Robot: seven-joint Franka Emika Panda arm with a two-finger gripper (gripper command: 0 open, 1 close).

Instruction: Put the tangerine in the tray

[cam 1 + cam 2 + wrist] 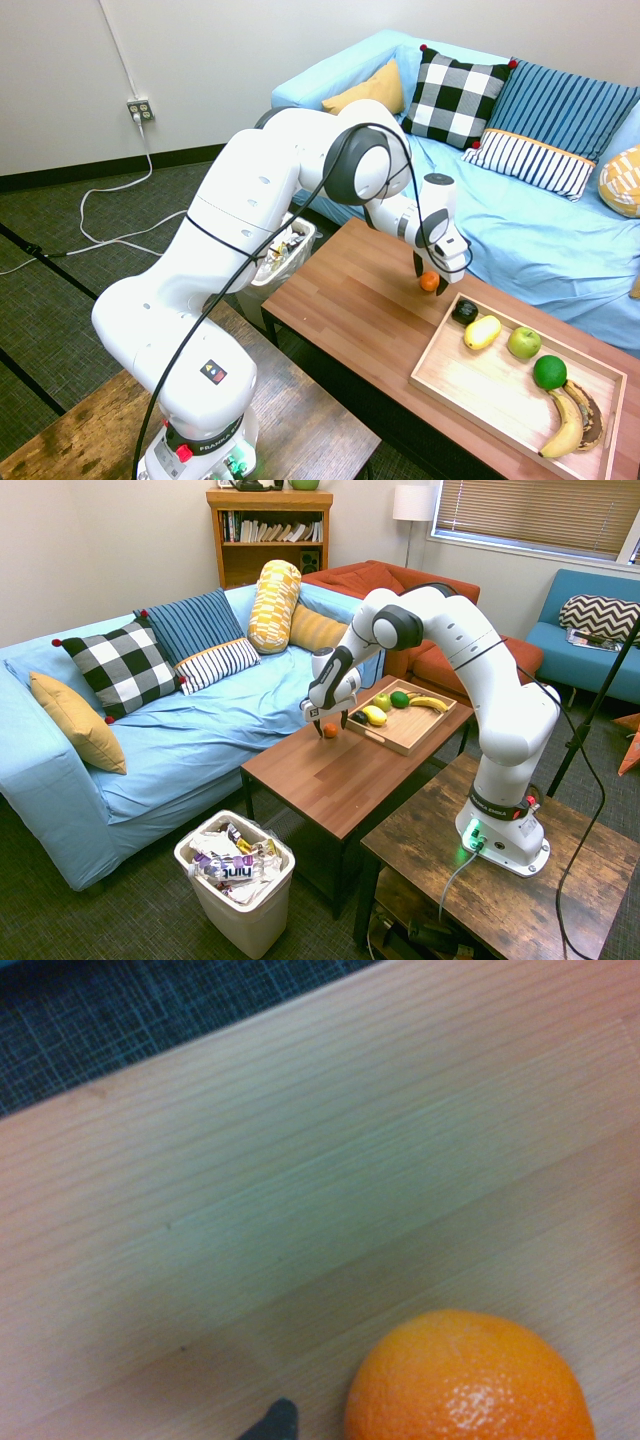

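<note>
Tangerine [429,282] sits on the reddish table [350,300], near the sofa-side edge and just short of the tray [470,385] rim. Gripper [430,273] points down over it, fingers spread either side; contact is hard to judge. Bare tabletop lies open toward the bin [235,875].

Blue sofa [520,220] with checked pillow [455,98], striped cushions; full trash bin [236,878] beside reddish-brown table [360,300].
</note>
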